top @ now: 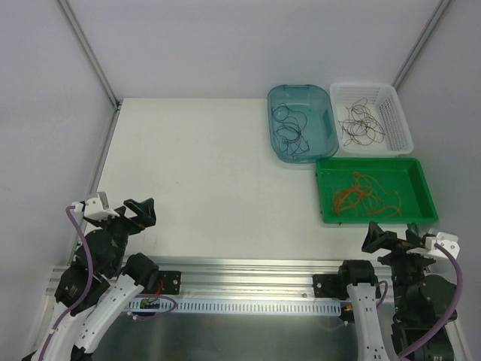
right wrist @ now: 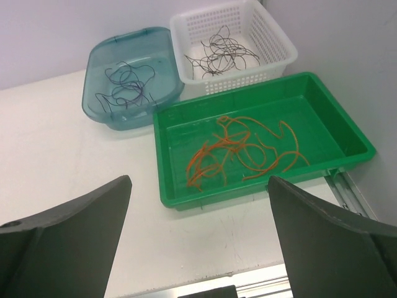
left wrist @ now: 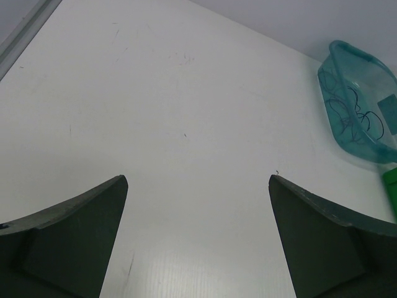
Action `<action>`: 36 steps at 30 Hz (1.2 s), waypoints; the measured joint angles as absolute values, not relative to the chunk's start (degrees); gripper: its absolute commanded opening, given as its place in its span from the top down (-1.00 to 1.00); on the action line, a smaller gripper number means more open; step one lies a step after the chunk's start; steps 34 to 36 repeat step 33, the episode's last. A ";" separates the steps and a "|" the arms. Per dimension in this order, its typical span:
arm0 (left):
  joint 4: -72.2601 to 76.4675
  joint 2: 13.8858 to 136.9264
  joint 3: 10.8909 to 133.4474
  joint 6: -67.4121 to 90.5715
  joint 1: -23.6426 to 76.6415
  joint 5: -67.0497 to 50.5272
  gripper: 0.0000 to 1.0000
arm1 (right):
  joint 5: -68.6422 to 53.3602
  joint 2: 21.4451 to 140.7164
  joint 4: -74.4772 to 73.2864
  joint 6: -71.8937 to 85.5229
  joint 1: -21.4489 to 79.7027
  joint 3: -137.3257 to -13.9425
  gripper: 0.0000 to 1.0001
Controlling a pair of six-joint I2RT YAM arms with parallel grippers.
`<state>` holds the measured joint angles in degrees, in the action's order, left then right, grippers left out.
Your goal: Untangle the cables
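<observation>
The cables lie sorted in three containers at the back right. Orange cables (top: 366, 194) (right wrist: 242, 149) curl in a green tray (top: 421, 197) (right wrist: 335, 133). Dark purple cables (top: 291, 128) (right wrist: 127, 87) (left wrist: 356, 118) sit in a teal tub (top: 322, 120) (right wrist: 102, 59) (left wrist: 372, 68). Black cables (top: 361, 124) (right wrist: 220, 56) rest in a white basket (top: 398, 124) (right wrist: 273, 46). My left gripper (top: 143, 210) (left wrist: 198, 180) hovers open over bare table at the near left. My right gripper (top: 391, 235) (right wrist: 198, 183) stands open just in front of the green tray, holding nothing.
The white table (top: 203, 173) ends at a metal rail (top: 248, 271) along the near edge. Grey walls close in the left, back and right sides. A tiny dark speck (left wrist: 276, 172) lies on the table near the left gripper's right finger.
</observation>
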<state>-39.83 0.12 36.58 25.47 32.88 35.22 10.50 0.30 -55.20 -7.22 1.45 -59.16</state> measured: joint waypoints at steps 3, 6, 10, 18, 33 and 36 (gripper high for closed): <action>-39.83 0.12 36.58 25.47 32.88 35.24 -0.98 | 11.40 0.30 -56.21 -7.57 1.45 -58.65 -0.93; -39.90 0.12 36.58 25.47 32.88 35.70 -0.98 | 11.97 0.30 -56.25 -7.97 1.45 -58.65 -0.93; -39.97 0.12 36.58 25.47 32.88 36.60 -0.98 | 12.01 0.30 -56.25 -8.27 1.52 -58.65 -0.93; -39.99 0.12 36.58 25.50 32.88 37.65 -0.98 | 12.01 0.30 -56.49 -9.39 1.67 -58.61 -0.93; -39.99 0.12 36.58 25.50 32.88 37.85 -0.98 | 12.62 0.30 -57.74 -10.22 2.04 -57.52 -0.93; -39.99 0.12 36.58 25.50 32.88 37.85 -0.98 | 12.62 0.30 -57.74 -10.22 2.04 -57.52 -0.93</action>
